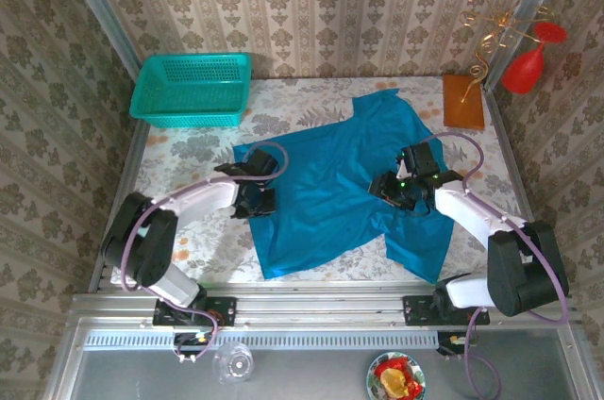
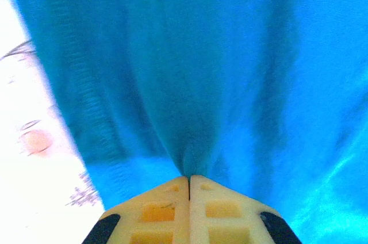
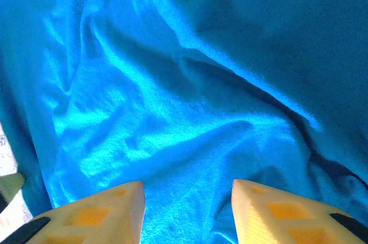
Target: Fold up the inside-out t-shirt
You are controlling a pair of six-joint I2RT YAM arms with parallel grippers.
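Left fingers (image 2: 164, 212) clamped shut on inside-out t-shirt (image 1: 326, 188) edge; right fingers (image 3: 103, 209) half-open over cloth, gripping nothing.
Step, likely: taking hold for first fold; next, right side needs its pinch.

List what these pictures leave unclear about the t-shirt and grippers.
- Top external: the left gripper covers its own grip spot on the t-shirt.
- Left wrist: too close to tell which shirt edge is pinched.
- Right wrist: whether the open right gripper touches cloth is unclear.
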